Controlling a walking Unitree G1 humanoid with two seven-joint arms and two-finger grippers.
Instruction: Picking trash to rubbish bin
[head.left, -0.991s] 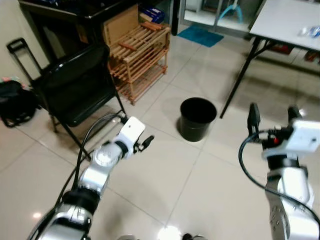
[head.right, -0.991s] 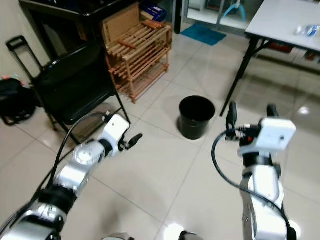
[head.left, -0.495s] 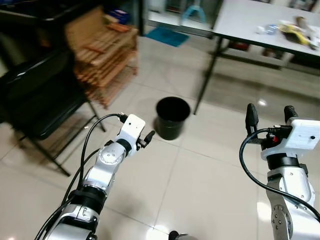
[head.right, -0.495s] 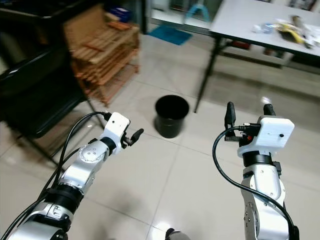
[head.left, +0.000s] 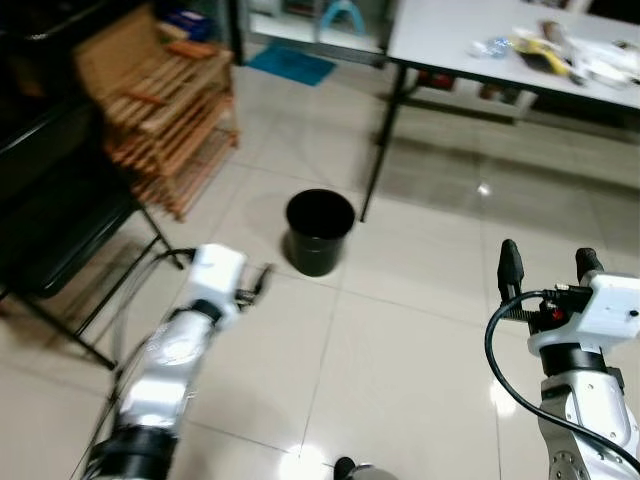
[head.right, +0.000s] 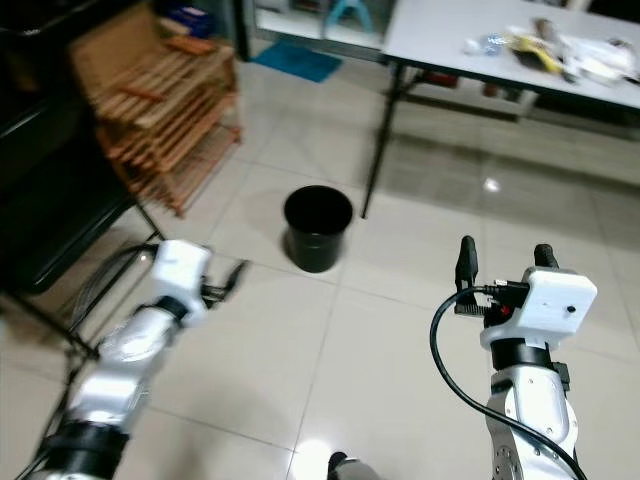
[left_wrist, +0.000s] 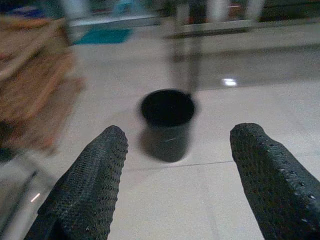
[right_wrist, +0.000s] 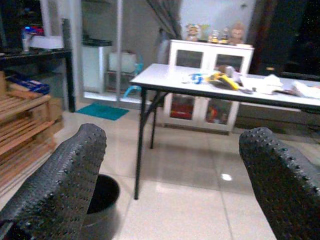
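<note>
Left eye view, round black bin (head.left: 319, 231), glossy tiles (head.left: 400, 340), slatted wooden rack (head.left: 160, 125).

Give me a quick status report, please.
Left gripper and right gripper open, empty. Rubbish bin ahead on floor. Trash on table.

Pale tiled floor (head.left: 420, 340), black rubbish bin (head.left: 319, 231) standing on it; white table (head.left: 470, 40), scattered trash (head.left: 560, 50) on top

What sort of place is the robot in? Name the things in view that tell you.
Probably a room in a home, perhaps a dining or utility area: tiled floor, a white folding table strewn with bits, a wooden rack, a white cabinet with ornaments on top, and a black bin.
</note>
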